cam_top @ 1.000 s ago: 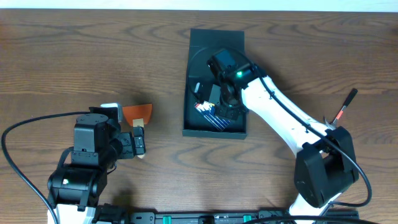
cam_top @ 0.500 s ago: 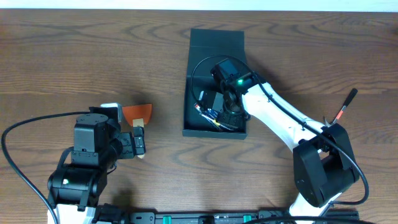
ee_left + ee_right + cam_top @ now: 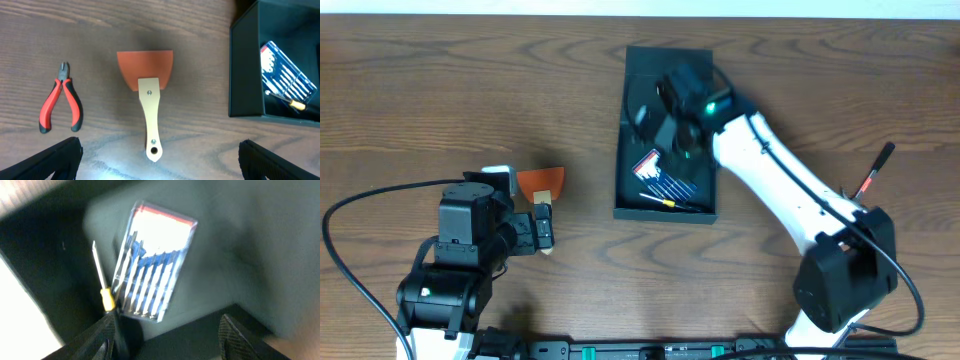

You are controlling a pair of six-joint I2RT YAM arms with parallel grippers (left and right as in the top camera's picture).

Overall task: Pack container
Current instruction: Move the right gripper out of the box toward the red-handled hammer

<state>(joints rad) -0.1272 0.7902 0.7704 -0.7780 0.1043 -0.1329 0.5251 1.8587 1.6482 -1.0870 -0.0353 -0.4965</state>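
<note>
The container (image 3: 620, 130) is a dark teal box lying open at the table's middle back. A clear pack of small screwdrivers (image 3: 665, 176) lies flat in it, with a yellow-handled screwdriver (image 3: 670, 202) beside it at the near wall. My right gripper (image 3: 668, 118) hovers over the box's far half. In the right wrist view it (image 3: 167, 340) is open and empty above the pack (image 3: 152, 270) and the loose screwdriver (image 3: 102, 287). My left gripper (image 3: 160, 162) is wide open over the handle end of an orange-bladed scraper (image 3: 148, 87).
Red-handled pliers (image 3: 62, 102) lie left of the scraper. The scraper (image 3: 540, 183) sits on the table left of the container (image 3: 245, 65). A black and red pen-like tool (image 3: 875, 168) lies at the right, beside the right arm.
My right gripper has opened and let go of the yellow-handled screwdriver, which now lies in the container. It has drawn back toward the box's far end. The left arm has not moved.
</note>
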